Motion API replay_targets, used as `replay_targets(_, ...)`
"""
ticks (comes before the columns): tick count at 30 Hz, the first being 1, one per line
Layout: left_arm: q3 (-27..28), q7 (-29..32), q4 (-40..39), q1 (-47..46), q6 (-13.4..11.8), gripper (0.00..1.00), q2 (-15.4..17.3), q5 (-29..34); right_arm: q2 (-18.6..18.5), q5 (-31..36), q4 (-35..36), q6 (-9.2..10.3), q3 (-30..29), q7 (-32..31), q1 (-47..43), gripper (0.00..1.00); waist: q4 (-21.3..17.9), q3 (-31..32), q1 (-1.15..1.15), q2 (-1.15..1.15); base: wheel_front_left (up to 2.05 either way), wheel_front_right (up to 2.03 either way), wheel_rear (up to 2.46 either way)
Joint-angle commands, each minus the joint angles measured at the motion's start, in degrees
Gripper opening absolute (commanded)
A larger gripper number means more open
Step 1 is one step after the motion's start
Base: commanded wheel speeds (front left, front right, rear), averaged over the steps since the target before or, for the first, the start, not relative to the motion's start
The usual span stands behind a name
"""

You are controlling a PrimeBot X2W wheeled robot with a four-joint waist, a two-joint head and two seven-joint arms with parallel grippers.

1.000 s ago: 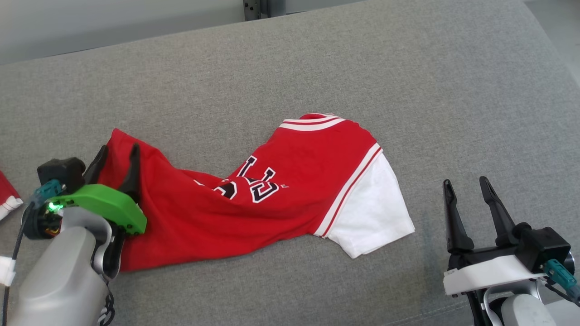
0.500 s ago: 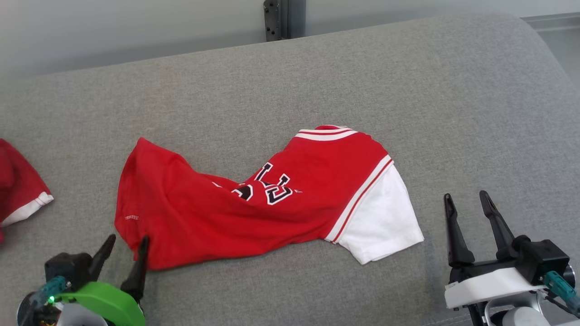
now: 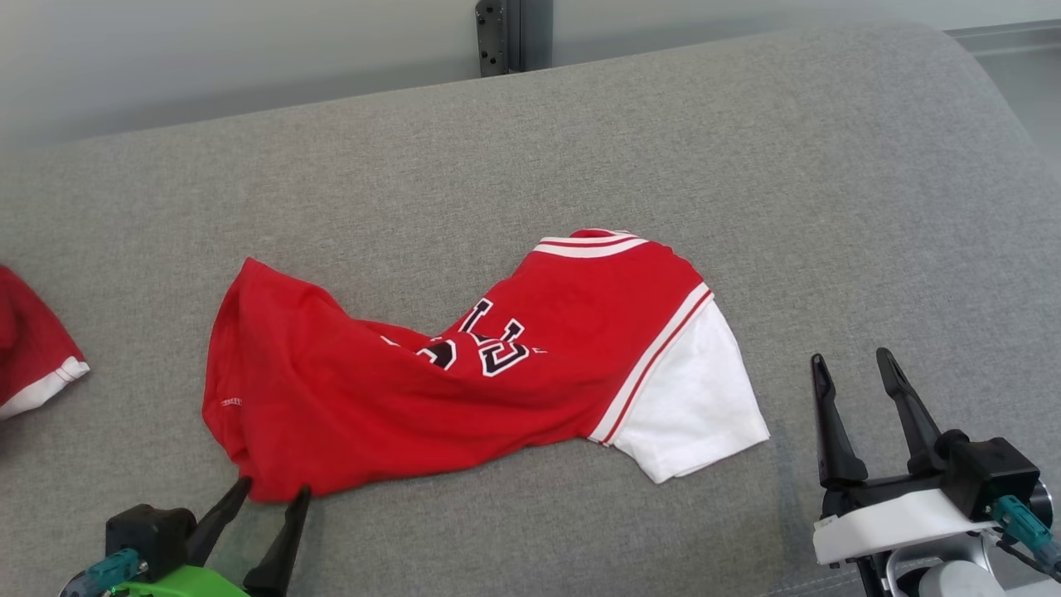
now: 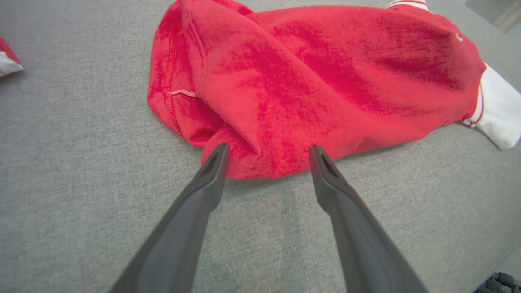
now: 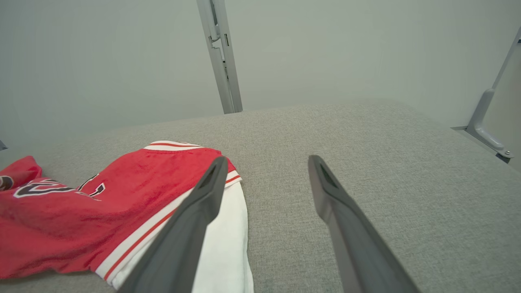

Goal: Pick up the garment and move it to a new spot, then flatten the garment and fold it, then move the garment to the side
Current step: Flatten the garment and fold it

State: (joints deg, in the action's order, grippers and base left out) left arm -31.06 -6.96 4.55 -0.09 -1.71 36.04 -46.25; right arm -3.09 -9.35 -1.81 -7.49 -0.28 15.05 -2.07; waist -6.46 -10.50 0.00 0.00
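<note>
Red, white-sleeved soft jersey (image 3: 398, 406) lies limp and light (it will bunch); left claw (image 3: 275, 486), spread, could pinch its lower-left corner; right claw (image 3: 851, 356) is spread too.

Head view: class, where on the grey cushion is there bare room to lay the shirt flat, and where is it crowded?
Bare: the strip of cushion between the red shirt and the back wall; also the near strip between the left end effector and the right end effector. Crowded: the left edge, by the second red garment.
</note>
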Motion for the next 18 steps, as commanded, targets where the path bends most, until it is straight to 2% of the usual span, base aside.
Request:
replay_targets(1,-0.5,0.9,0.6,-0.3,0.1,1.00,0.2,0.4,-0.2,0.4,0.1,-0.01,0.1,0.2,-0.2,1.00,-0.2,-0.2,0.00,0.00,0.00,0.00,0.00)
replay_targets(2,-1.2,1.9,1.1,-0.6,0.5,1.00,0.1,0.4,-0.2,0.4,0.1,-0.01,0.0,0.2,-0.1,1.00,-0.2,-0.2,0.00,0.00,0.00,0.00,0.00)
replay_targets(3,-1.6,2.5,1.5,-1.2,0.7,0.94,0.1,0.7,-0.2,0.4,0.1,-0.01,0.0,0.2,0.0,1.00,-0.3,-0.3,0.00,0.00,0.00,0.00,0.00)
replay_targets(5,-2.0,3.2,2.8,-2.7,0.9,0.44,-0.4,0.9,-0.2,0.4,0.2,-0.01,-0.1,0.2,0.2,1.00,-0.3,-0.4,0.00,0.00,0.00,0.00,0.00)
replay_targets(6,-2.2,3.3,3.5,-3.1,1.1,0.32,-0.6,1.0,-0.2,0.4,0.3,-0.01,-0.2,0.2,0.3,1.00,-0.2,-0.5,0.00,0.00,0.00,0.00,0.00)
replay_targets(7,-2.5,3.5,4.3,-3.7,1.3,0.13,-0.9,1.3,-0.1,0.5,0.3,-0.01,-0.2,0.2,0.3,1.00,-0.2,-0.6,0.00,0.00,0.00,0.00,0.00)
replay_targets(8,-2.6,3.5,4.9,-4.2,1.7,0.00,-1.3,1.1,-0.1,0.5,0.3,-0.01,-0.3,0.2,0.3,1.00,-0.1,-0.6,0.00,0.00,0.00,0.00,0.00)
replay_targets(13,-3.8,4.0,5.7,-5.6,3.6,0.00,-1.6,1.5,0.0,0.3,0.3,-0.01,-0.5,0.2,0.2,1.00,0.7,-0.9,0.00,0.00,0.00,0.00,0.00)
replay_targets(18,-3.8,8.3,-0.9,-1.5,1.5,0.00,1.1,-1.1,0.1,-0.1,0.5,-0.01,-1.2,0.2,-0.5,1.00,2.3,-1.1,0.00,0.00,0.00,0.00,0.00)
